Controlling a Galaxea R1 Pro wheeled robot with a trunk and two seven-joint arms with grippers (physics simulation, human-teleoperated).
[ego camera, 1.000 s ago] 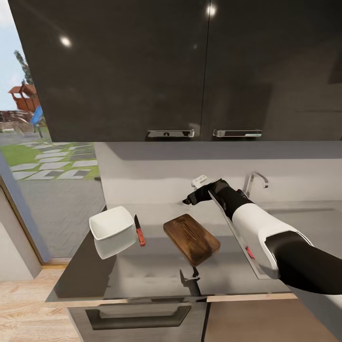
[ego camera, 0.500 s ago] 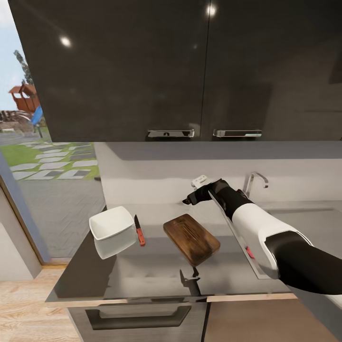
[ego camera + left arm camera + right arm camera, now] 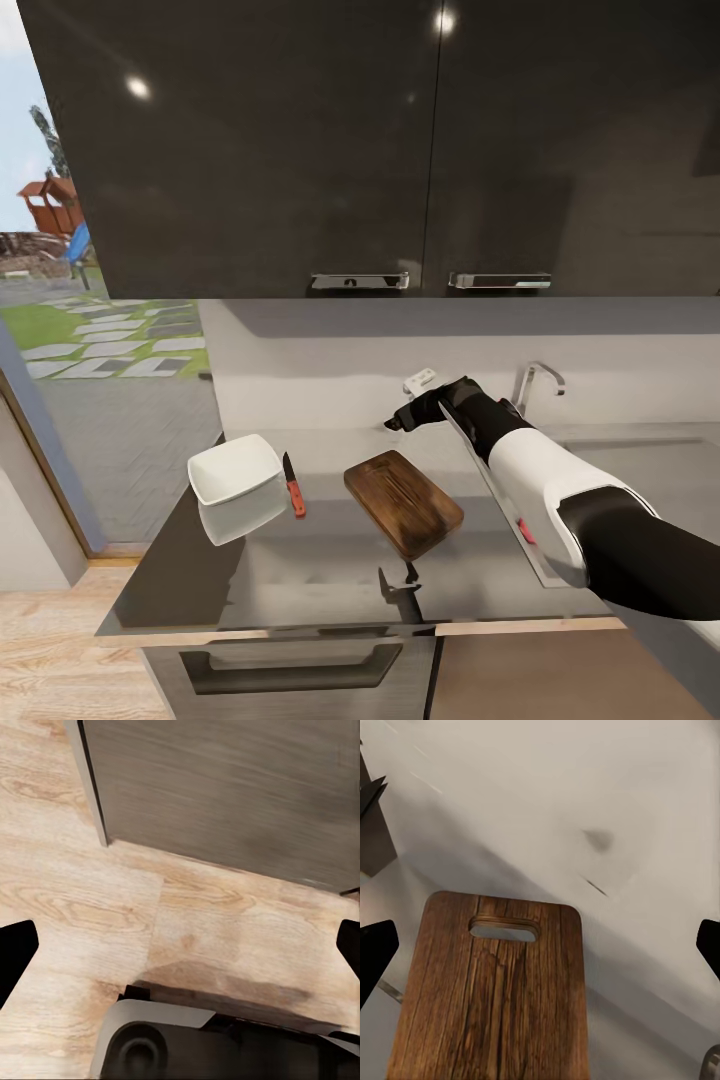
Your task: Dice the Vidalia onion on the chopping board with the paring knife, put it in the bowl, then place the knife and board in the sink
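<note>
The dark brown chopping board (image 3: 403, 502) lies on the grey countertop (image 3: 330, 560), handle slot toward the wall. Left of it is the red-handled paring knife (image 3: 293, 485), then the white bowl (image 3: 235, 470), which holds nothing. My right gripper (image 3: 397, 422) hovers open above the counter just behind the board. In the right wrist view the board (image 3: 495, 997) lies below the spread fingertips (image 3: 375, 952). My right arm covers most of the sink; its rim (image 3: 497, 497) and chrome tap (image 3: 535, 380) show. The Vidalia onion is hidden. My left gripper (image 3: 180, 952) is open over the floor.
Dark wall cabinets (image 3: 400, 150) hang low over the counter, close above my right gripper. A glass door at the left opens onto a garden (image 3: 110, 340). The left wrist view takes in the wooden floor (image 3: 90, 900), a cabinet front (image 3: 225, 787) and my base (image 3: 150, 1046).
</note>
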